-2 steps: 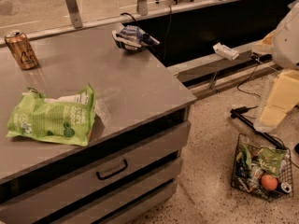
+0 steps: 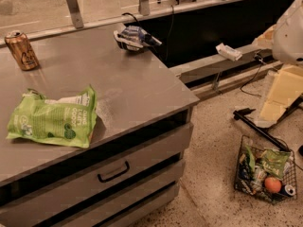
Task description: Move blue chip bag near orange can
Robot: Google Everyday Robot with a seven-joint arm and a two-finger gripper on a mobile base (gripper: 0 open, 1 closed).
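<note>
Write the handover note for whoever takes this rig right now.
Gripper: right of the counter, over the floor, touching neither item.
Blue chip bag: counter's far right corner.
Orange can: upright, far left.
Green chip bag: front left.
Done: nothing yet.
Left: grasp the blue bag, carry it across, set it beside the can.

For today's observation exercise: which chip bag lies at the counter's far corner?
The blue chip bag, small and dark; the larger green bag lies near the front edge. The gripper hangs right of the counter.
</note>
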